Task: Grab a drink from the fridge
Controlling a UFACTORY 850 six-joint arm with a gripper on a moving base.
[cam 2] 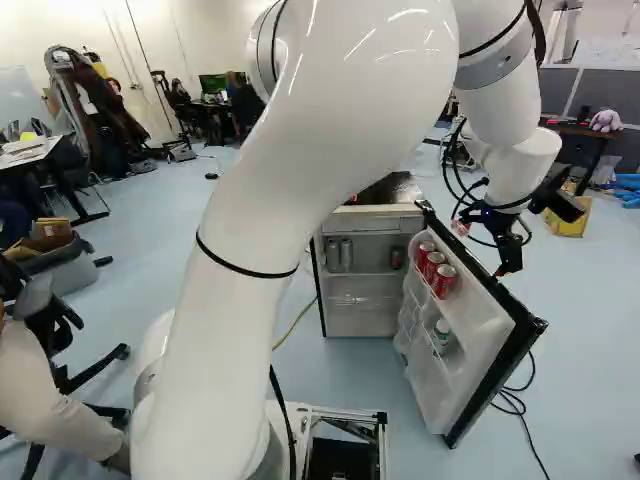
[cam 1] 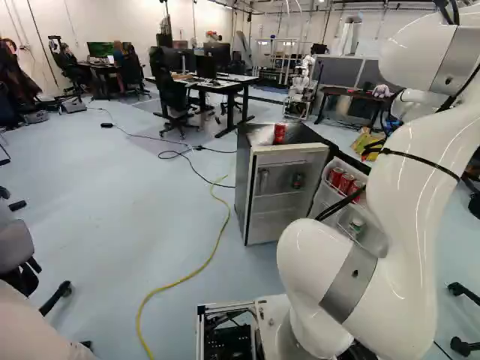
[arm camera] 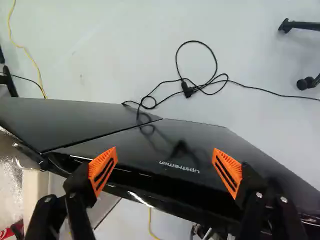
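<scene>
Red cans (cam 2: 434, 265), three seen, upright: in the upper rack on the inner face of the fridge door (cam 2: 485, 345). Single red can (cam 1: 280, 133): atop the fridge (cam 1: 242, 187), near the middle. Gripper (arm camera: 164, 150): fingers spread, pinching nothing; outer side of the door, near its upper edge. Governing relation: door between gripper and racked cans; reaching them probably calls for crossing that edge. Black cable (arm camera: 187, 90): floor, outer side of the door.
</scene>
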